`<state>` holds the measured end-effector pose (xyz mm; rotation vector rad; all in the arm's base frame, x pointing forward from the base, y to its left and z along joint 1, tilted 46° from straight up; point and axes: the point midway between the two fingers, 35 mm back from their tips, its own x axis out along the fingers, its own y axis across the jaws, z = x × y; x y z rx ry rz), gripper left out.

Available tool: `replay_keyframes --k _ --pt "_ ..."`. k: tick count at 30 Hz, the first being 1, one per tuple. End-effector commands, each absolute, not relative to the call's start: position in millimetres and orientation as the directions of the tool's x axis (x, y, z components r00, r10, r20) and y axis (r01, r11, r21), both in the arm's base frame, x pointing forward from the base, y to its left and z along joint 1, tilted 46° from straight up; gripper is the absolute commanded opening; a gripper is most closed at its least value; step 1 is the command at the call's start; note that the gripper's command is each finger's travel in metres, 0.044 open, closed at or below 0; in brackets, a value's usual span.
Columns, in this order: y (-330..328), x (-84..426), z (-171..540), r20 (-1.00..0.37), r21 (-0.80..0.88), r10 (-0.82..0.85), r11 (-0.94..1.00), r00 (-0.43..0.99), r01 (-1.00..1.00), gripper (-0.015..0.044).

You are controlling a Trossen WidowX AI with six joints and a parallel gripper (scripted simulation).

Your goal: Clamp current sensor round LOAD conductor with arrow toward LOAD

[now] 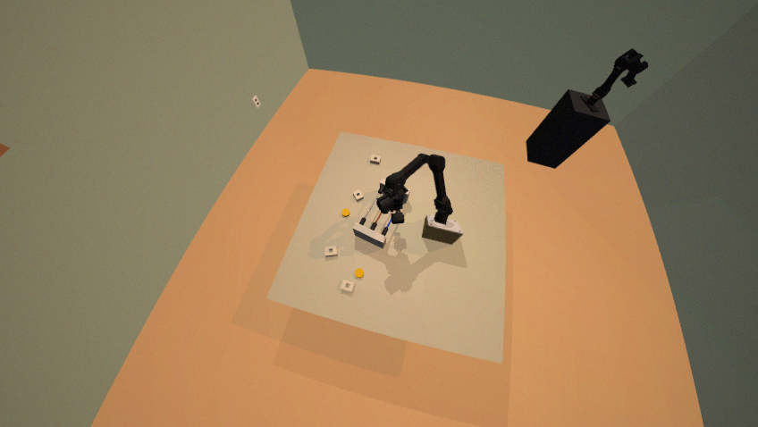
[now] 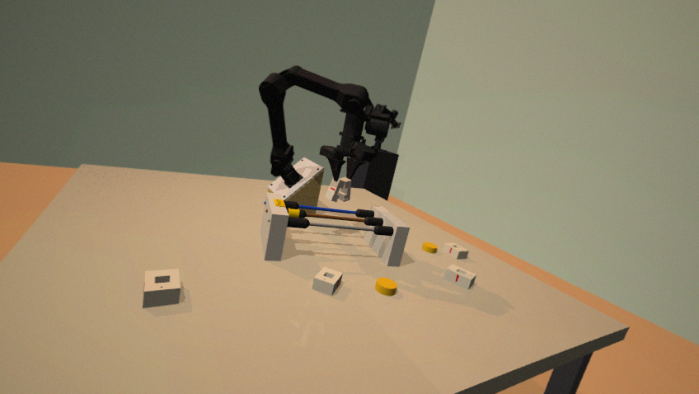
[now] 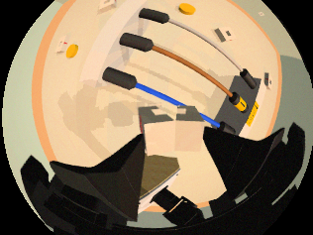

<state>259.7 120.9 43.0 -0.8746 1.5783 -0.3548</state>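
Note:
My gripper (image 2: 342, 179) (image 3: 173, 135) is shut on the white open split-core sensor (image 2: 344, 189) (image 3: 173, 140), above the table and on the blue conductor's side of the stand. The sensor's open mouth faces away from the fingers. A red arrow on one side shows small in the exterior view; its direction is hard to tell. The brown conductor (image 2: 332, 216) (image 3: 190, 65) is the middle one and has a yellow sleeve (image 2: 293, 213) (image 3: 240, 103) at one end. The sensor touches no conductor as far as I can see. The marker's lettering is unreadable.
The blue conductor (image 2: 330, 210) (image 3: 160, 95) and the grey one (image 2: 337, 226) (image 3: 213, 41) flank the brown, between two end blocks (image 2: 275, 235) (image 2: 398, 244). White blocks (image 2: 161, 288) (image 2: 326, 282) and yellow discs (image 2: 386, 286) (image 2: 429, 248) lie around the stand.

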Motion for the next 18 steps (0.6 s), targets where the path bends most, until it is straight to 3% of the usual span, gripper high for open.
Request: replay_keyframes --k 1,18 --pt "122 267 45 -0.711 -0.692 -0.702 0.692 0.03 -0.203 0.0" --pt "117 293 48 -0.711 -0.625 -0.702 0.652 0.032 0.43 0.0"
